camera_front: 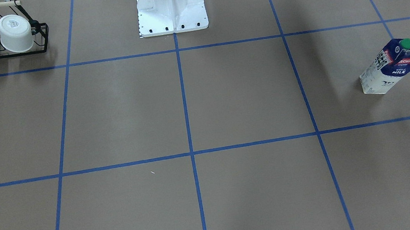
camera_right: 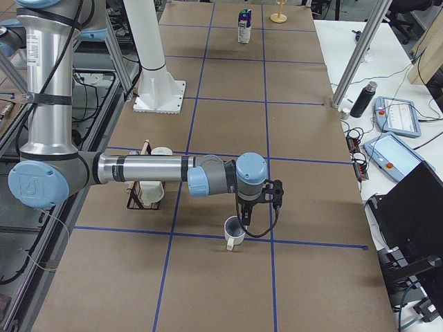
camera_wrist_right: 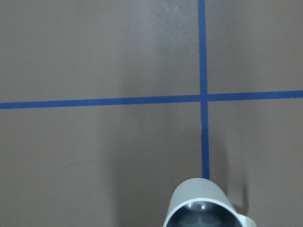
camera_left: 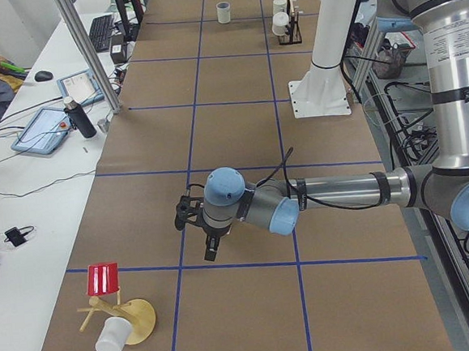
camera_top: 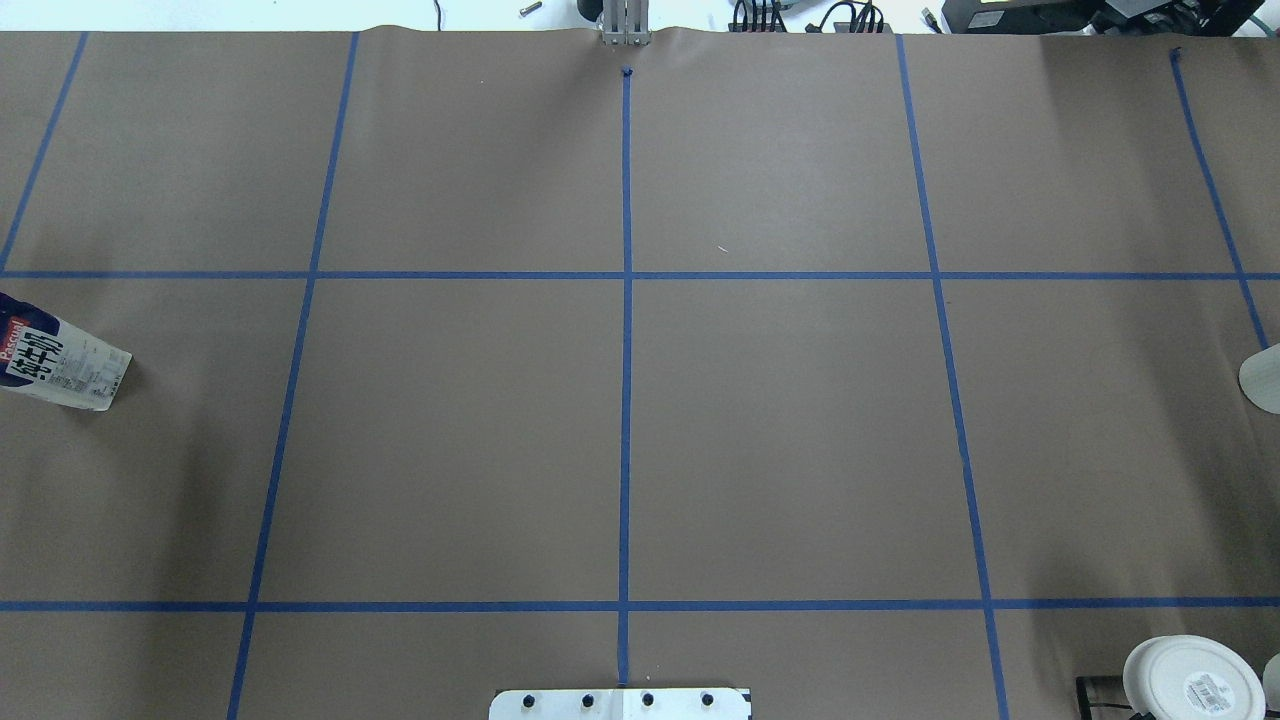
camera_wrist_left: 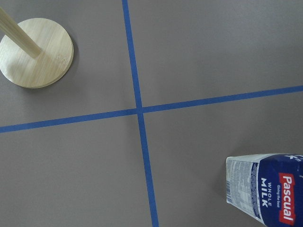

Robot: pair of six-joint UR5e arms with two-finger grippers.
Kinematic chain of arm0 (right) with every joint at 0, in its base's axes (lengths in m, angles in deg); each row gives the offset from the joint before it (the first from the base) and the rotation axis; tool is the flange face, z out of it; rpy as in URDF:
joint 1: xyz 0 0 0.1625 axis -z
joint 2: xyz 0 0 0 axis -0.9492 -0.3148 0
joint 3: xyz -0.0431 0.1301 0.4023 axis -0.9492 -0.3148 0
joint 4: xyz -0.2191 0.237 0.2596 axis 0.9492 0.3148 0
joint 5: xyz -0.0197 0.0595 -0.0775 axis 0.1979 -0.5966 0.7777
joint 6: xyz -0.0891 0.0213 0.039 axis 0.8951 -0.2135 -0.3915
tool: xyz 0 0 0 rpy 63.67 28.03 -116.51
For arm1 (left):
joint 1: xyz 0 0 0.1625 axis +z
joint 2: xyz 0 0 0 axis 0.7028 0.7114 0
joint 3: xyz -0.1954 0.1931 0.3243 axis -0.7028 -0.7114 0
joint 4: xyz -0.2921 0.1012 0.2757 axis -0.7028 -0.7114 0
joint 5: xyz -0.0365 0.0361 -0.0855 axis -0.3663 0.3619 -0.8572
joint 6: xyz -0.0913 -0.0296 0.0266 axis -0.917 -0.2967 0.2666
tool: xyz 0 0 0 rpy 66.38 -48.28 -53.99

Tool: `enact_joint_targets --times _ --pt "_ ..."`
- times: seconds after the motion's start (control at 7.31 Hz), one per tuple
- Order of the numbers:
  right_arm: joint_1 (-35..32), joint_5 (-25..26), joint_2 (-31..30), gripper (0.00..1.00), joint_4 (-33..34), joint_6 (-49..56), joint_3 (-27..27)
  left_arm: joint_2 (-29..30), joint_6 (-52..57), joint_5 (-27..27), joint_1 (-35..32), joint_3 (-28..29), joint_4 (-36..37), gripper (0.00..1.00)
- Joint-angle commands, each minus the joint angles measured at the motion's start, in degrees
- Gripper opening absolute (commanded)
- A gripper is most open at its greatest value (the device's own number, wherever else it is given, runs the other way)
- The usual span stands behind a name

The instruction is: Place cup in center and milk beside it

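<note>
The milk carton point(camera_front: 390, 66) stands upright at the table's left end, blue top and green cap; it also shows in the overhead view point(camera_top: 60, 365), the left wrist view point(camera_wrist_left: 265, 189) and far off in the exterior right view point(camera_right: 243, 26). The short white cup point(camera_right: 234, 234) with a dark inside stands at the right end, also in the right wrist view point(camera_wrist_right: 203, 208). My right gripper point(camera_right: 242, 220) hangs just above the cup. My left gripper point(camera_left: 211, 246) hovers near the milk, which my wrist hides there. Both grippers are open.
A black wire rack point(camera_front: 40, 37) holds two other white mugs near the right end. A wooden mug tree point(camera_left: 119, 315) with a red cup and a white cup point(camera_left: 109, 340) stands at the left end. The white robot base point(camera_front: 171, 12) is at the back middle.
</note>
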Motion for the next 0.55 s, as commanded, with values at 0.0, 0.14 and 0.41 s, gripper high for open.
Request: enact_joint_targets --times 0.0,0.14,0.41 --pt "-0.03 2.33 4.93 1.00 -8.93 0.40 -11.36 -0.01 -0.14 -0.02 0.00 0.33 -0.22 0.99" --pt "-0.03 2.86 5.32 1.00 -9.04 0.57 -12.90 -0.01 -0.23 -0.11 -0.09 -0.11 -0.22 0.99" --pt "0.06 2.70 1.05 1.00 -9.22 0.57 -10.11 -0.01 -0.23 -0.20 -0.09 -0.29 -0.22 0.99"
